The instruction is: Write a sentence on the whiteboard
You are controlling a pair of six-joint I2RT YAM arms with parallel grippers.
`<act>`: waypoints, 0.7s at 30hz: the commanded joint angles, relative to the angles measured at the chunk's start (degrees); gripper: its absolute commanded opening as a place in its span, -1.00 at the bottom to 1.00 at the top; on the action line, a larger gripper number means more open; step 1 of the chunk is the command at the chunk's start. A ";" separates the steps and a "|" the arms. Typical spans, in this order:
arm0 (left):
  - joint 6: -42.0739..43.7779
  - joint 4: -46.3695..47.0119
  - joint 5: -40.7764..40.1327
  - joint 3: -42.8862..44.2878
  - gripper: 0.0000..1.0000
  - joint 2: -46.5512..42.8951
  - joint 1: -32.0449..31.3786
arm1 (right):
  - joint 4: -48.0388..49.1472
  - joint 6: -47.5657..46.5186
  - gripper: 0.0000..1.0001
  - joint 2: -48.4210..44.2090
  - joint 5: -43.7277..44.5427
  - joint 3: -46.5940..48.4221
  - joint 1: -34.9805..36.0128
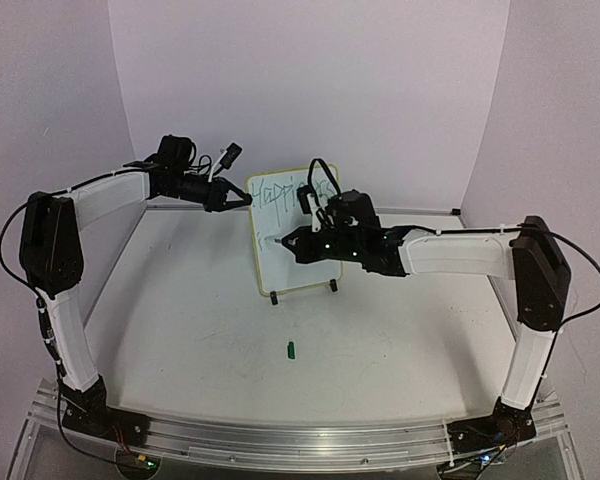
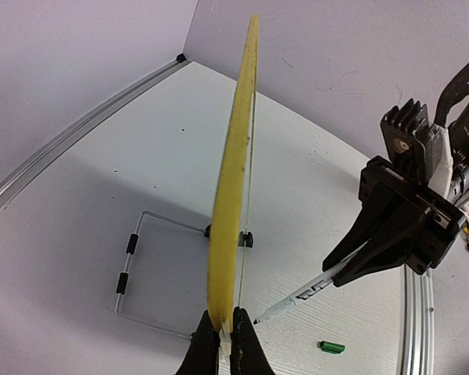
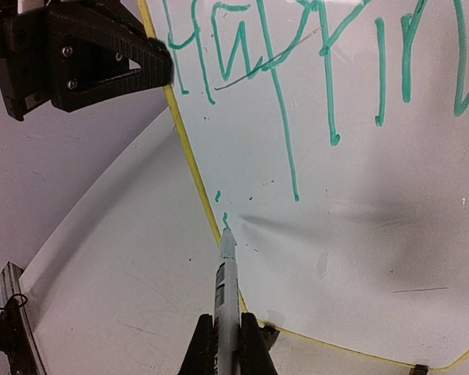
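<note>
The whiteboard (image 1: 298,262), white with a yellow rim, stands upright on a wire stand. It is edge-on in the left wrist view (image 2: 236,180). Green writing (image 3: 297,70) reading like "Happiness" runs along its top. Two short green marks (image 3: 225,219) sit below it near the left rim. My left gripper (image 1: 242,200) is shut on the board's upper left rim (image 2: 225,337). My right gripper (image 1: 292,243) is shut on a white pen (image 3: 225,285). The pen's tip is at the lower mark; I cannot tell whether it touches.
The pen's green cap (image 1: 291,349) lies on the table in front of the board, also in the left wrist view (image 2: 332,346). The wire stand (image 2: 133,266) with black feet reaches behind the board. A metal rail (image 1: 420,212) edges the table at the back.
</note>
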 commanded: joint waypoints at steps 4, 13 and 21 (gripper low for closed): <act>1.09 -6.00 -1.85 -2.00 -1.00 0.54 -0.98 | -1.24 -1.00 -1.00 0.60 1.02 3.07 -0.14; 1.08 -6.01 -1.85 -1.98 -1.00 0.64 -1.06 | -2.02 -1.12 -1.00 2.88 1.08 5.45 -0.20; 1.23 -6.14 -1.91 -1.98 -1.00 0.56 -1.15 | -2.37 -0.29 -1.00 3.19 2.86 5.00 -0.24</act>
